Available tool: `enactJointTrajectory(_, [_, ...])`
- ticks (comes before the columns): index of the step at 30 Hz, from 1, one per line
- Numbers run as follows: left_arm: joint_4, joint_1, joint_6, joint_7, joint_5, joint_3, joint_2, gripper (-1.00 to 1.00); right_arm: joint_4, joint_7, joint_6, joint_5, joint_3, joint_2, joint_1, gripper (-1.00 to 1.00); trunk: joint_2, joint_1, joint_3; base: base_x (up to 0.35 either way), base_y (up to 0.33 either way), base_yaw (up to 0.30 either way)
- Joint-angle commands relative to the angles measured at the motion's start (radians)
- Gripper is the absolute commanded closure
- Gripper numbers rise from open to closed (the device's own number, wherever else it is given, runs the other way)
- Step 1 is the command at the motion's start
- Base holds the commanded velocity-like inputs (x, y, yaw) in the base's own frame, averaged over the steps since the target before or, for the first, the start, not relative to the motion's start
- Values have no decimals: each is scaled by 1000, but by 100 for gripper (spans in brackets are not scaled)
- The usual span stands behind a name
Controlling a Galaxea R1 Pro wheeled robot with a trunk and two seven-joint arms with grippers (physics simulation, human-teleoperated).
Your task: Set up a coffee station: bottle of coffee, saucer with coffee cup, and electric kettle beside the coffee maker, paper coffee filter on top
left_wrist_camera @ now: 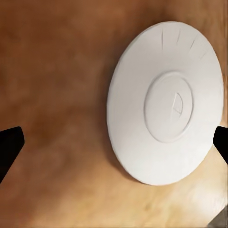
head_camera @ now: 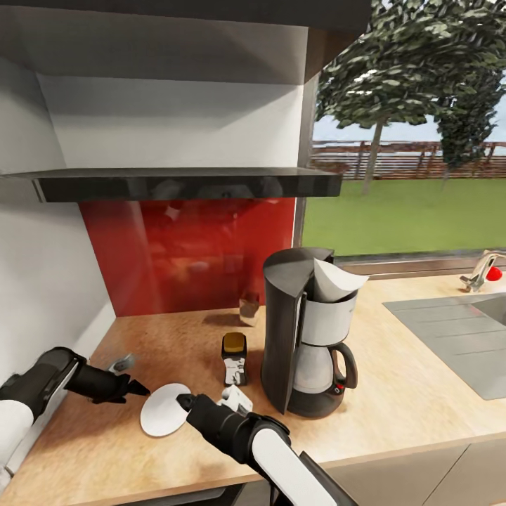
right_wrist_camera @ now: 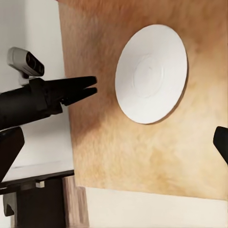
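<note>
The white saucer [head_camera: 161, 411] [left_wrist_camera: 164, 102] [right_wrist_camera: 152, 73] lies flat on the kitchen countertop [head_camera: 393, 400], left of the coffee maker [head_camera: 309, 337]. A white paper coffee filter [head_camera: 339, 281] sits in the coffee maker's top. The bottle of coffee [head_camera: 234, 358] stands just left of the machine. My left gripper [head_camera: 140, 387] [left_wrist_camera: 115, 145] hovers open at the saucer's left edge. My right gripper [head_camera: 184, 402] [right_wrist_camera: 115, 142] is open over the saucer's right edge, holding nothing. The glossy black kitchen shelf [head_camera: 183, 184] hangs above. The coffee cup and electric kettle are out of view.
A red backsplash [head_camera: 190, 253] backs the counter, and a small brownish glass item [head_camera: 249, 308] stands against it. The steel sink [head_camera: 457, 330] and its tap [head_camera: 481, 270] are at the right. A white wall bounds the counter's left end.
</note>
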Motion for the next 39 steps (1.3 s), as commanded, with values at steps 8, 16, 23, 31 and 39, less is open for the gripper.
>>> enactJointTrajectory(8, [9, -1, -2, -16, 4, 14, -31, -100, 1, -7, 4, -16, 2, 1, -1, -100, -3, 1, -2, 0, 0, 0])
enactJointTrajectory(16, [9, -1, -15, -7, 110, 24, -31, -100, 1, -7, 3, -16, 29, 1, -1, -100, -3, 1, -2, 0, 0, 0])
enactJointTrajectory(23, [9, 0, -18, -5, 112, 35, -26, -100, 3, -7, 3, -17, 30, 1, -1, -100, -3, 1, -2, 113, 0, 0])
enactJointTrajectory(31, [8, 0, -30, 23, 112, 37, -22, -100, 10, -7, 3, -45, 30, 0, -1, -100, -3, 1, -2, 17, 0, 0])
enactJointTrajectory(39, [58, 1, -176, 99, 118, 68, -31, -100, 10, -7, 3, -47, 30, 1, -1, -100, -3, 1, -2, 0, 0, 0])
